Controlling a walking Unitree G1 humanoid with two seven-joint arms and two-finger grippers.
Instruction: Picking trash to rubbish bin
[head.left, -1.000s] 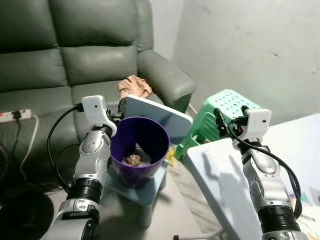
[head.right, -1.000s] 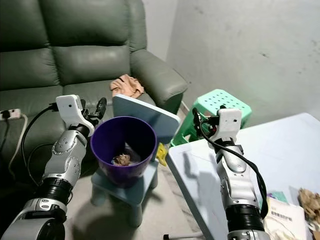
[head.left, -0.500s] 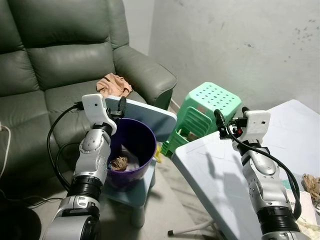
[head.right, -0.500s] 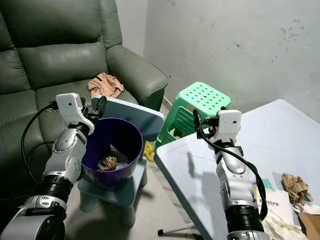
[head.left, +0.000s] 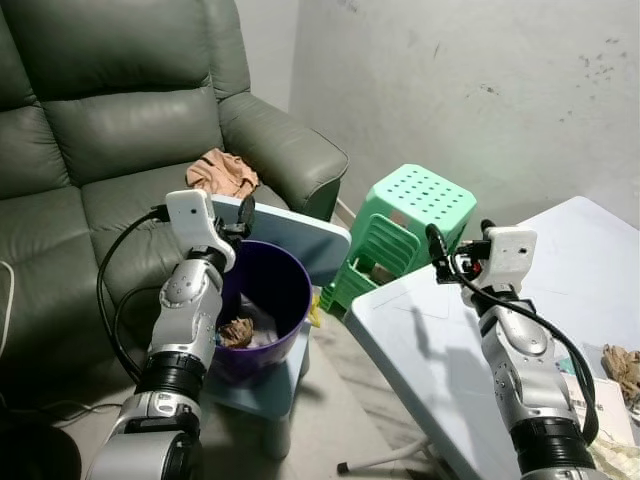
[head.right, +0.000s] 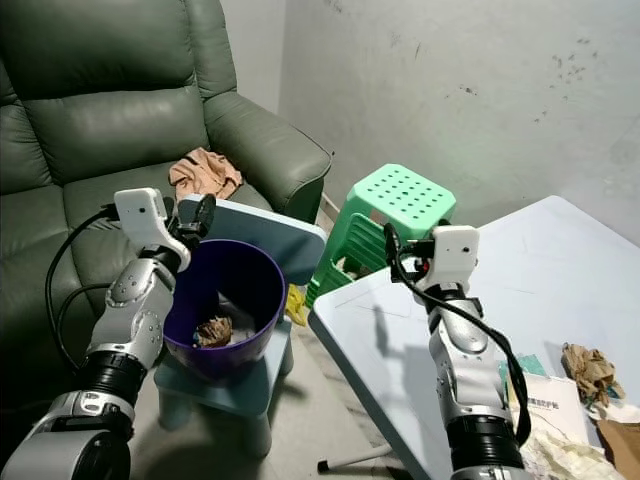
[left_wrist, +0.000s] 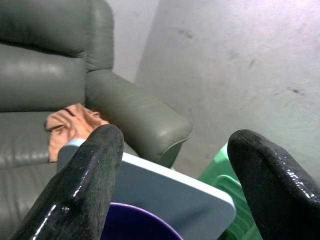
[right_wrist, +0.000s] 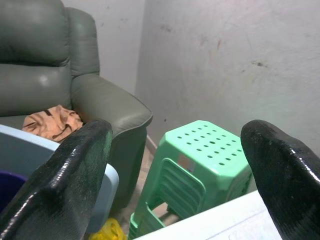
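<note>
Both claws hold nothing, fingers spread apart: the left gripper (head.left: 243, 212) hangs over the purple bin's (head.left: 290, 285) rim, the right gripper (head.right: 392, 243) above the white table's (head.right: 380, 350) near corner. One crumpled wad (head.right: 213, 330) lies binned; I judge more remains, since crumpled paper (head.right: 588, 370) sits on the table's right side. The right wrist view adds a yellow scrap (right_wrist: 107, 231) beside the green stool (right_wrist: 200, 165).

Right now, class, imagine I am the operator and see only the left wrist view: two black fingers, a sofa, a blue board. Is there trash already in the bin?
Observer: Yes, a crumpled brown paper wad lies inside the round purple plastic bin.
Operator: Where does that bin stand?
Observer: On a small pale blue plastic stool, beside the left end effector.
Operator: Is more trash left anywhere?
Observer: Another crumpled brown paper piece lies on the white table, to the robot's right.
</note>
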